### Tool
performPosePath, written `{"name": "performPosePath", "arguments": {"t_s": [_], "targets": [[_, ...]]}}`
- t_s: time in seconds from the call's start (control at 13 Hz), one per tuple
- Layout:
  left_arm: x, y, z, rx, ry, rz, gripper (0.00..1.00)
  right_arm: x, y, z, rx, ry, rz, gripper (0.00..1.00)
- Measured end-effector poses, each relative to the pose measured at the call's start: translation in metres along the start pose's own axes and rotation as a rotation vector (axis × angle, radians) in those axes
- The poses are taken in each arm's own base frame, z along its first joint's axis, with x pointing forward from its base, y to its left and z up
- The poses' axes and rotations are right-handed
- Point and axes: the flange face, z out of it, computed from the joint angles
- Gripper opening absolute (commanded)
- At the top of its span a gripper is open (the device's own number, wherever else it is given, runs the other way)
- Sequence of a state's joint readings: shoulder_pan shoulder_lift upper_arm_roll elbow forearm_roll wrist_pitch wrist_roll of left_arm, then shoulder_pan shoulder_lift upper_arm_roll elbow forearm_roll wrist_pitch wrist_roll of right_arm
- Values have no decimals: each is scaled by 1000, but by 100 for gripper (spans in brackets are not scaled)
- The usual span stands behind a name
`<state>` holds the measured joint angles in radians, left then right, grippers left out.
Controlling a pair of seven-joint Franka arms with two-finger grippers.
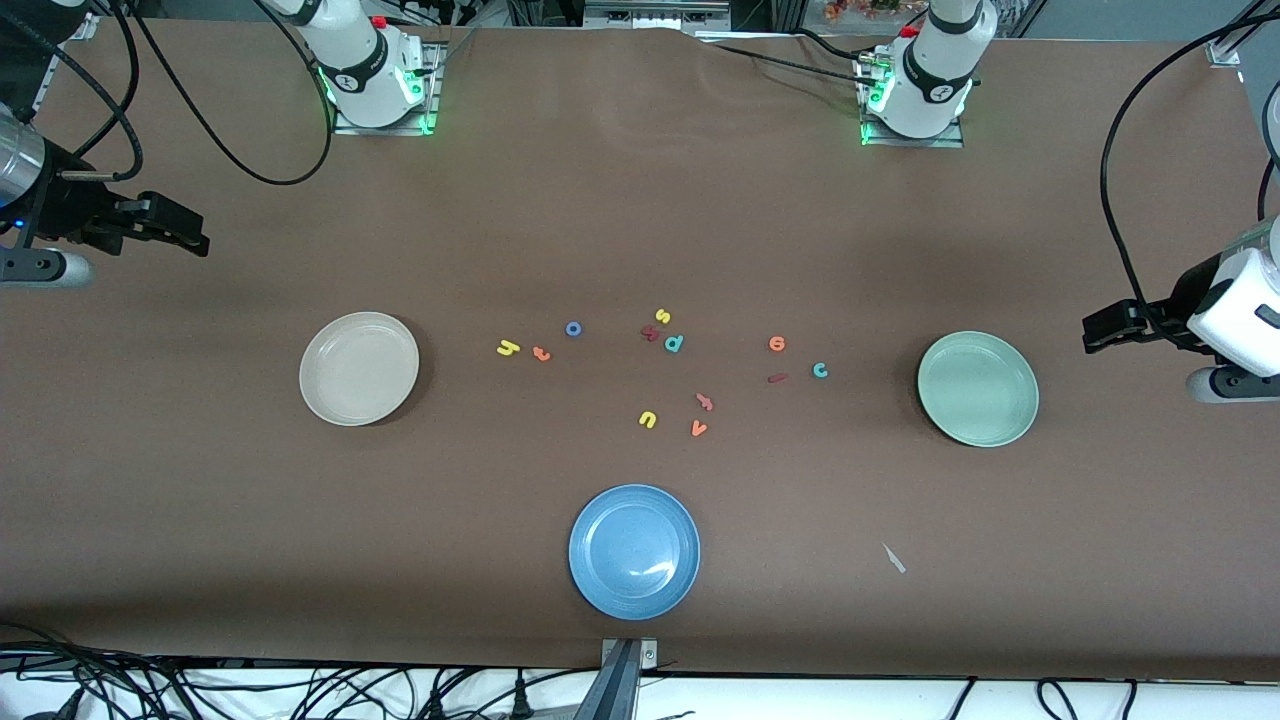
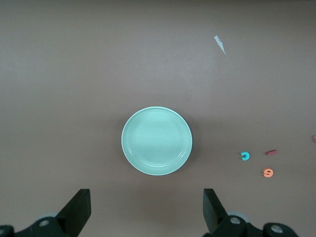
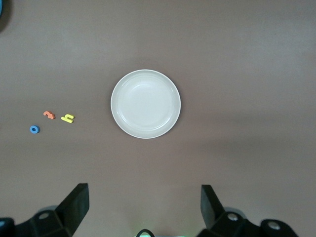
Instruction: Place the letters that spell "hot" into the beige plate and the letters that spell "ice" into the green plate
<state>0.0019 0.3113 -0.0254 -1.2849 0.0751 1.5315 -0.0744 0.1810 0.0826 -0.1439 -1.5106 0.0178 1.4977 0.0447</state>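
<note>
table (image 1: pixel 640 220): brown | beige plate (image 1: pixel 359 368), green plate (image 1: pixel 978 388), blue plate (image 1: pixel 634 551) | loose toy letters (image 1: pixel 660 370) | possibly a paper scrap (image 1: pixel 894 559)

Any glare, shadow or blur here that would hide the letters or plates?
Front view: a bright glint on the blue plate, soft shadows beside the beige plate and green plate, letters tiny but distinct. Left wrist view: even light, green plate sharp. Right wrist view: even light, faint shadow band under the beige plate.

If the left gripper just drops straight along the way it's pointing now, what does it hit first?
Most likely bare tabletop. The left gripper, fingers wide open, looks down at the table with the green plate just ahead of its fingertips, apart from them. Depth is hard to judge, so it might clip the plate's rim.
</note>
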Motion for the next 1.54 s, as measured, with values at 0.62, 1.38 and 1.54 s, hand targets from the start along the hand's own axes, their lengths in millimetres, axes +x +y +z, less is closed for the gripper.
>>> {"name": "performPosePath", "arguments": {"t_s": [0.62, 1.38, 1.54], "targets": [[2, 5, 5, 1, -9, -12, 100, 0, 5, -3, 1, 7, 9, 100], [2, 5, 5, 1, -9, -13, 100, 0, 4, -3, 1, 7, 8, 100], [2, 5, 5, 1, -9, -13, 100, 0, 4, -3, 1, 7, 8, 100]]}}
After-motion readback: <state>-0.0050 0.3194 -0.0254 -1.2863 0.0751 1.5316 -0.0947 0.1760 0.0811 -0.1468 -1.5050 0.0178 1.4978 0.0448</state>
